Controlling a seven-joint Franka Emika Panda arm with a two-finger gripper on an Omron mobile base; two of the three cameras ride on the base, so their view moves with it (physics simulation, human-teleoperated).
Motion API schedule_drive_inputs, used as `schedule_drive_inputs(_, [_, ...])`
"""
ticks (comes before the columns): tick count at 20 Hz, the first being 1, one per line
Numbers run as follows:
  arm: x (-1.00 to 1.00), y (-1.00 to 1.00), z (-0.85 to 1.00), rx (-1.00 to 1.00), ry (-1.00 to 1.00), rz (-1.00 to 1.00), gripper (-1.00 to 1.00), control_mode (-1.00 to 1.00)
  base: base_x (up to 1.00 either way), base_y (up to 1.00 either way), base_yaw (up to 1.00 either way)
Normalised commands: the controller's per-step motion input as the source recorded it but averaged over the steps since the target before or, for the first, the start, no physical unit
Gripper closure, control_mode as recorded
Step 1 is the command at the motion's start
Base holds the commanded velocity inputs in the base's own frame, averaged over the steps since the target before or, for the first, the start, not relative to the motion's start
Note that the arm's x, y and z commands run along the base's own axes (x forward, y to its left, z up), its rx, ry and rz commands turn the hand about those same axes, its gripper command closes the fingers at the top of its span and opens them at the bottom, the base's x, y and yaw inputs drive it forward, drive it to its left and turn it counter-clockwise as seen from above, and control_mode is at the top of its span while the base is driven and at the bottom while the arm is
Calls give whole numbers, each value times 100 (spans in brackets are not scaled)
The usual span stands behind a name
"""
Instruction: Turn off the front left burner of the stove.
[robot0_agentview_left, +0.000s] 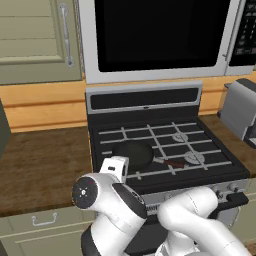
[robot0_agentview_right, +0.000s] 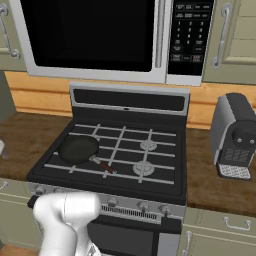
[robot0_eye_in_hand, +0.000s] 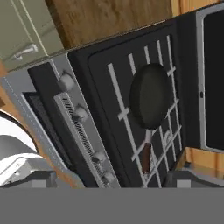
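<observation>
One stove (robot0_agentview_right: 125, 150) sits at the centre of the right base view, black on top with pale grey grate bars and a steel front and back panel; in the left base view (robot0_agentview_left: 150, 145) it fills the middle and right of the frame. One round black skillet (robot0_agentview_right: 78, 148) rests on the grates at the left of the cooktop, its reddish handle pointing toward the middle, and it covers most of the front left burner (robot0_agentview_right: 67, 162), whose grate bars show at the lower left of the cooktop. Two silvery burner caps (robot0_agentview_right: 148, 145) lie on the right half, one behind the other. In the hand view four round silver knobs (robot0_eye_in_hand: 80, 113) run in a line down the steel front panel, from the upper left toward the lower middle of the frame. One silver microwave (robot0_agentview_right: 95, 35) with a black door hangs across the top of the right base view, and one grey appliance (robot0_agentview_right: 232, 137) stands on the wooden counter (robot0_agentview_right: 215, 185) at the right. The gripper (robot0_eye_in_hand: 109, 181), at the bottom edge of the hand view, has its jaws spread wide and holds nothing, apart from the knobs
</observation>
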Motion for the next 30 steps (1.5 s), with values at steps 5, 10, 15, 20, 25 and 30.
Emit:
schedule_drive_inputs(5, [1,25,-89,-24,0,28,-100,-100,0,0,0])
schedule_drive_inputs(10, [11,28,-87,-23,1,21,-100,-100,0,0,0])
schedule_drive_inputs(15, [24,20,-65,-17,0,10,-100,-100,0,0,0])
schedule_drive_inputs(20, [43,12,-48,-6,-1,0,-100,-100,0,0,0])
schedule_drive_inputs(25, [44,6,-35,-1,-8,0,-100,-100,0,0,0])
schedule_drive_inputs(30, [22,33,-37,-2,-17,-4,-100,-100,0,0,0])
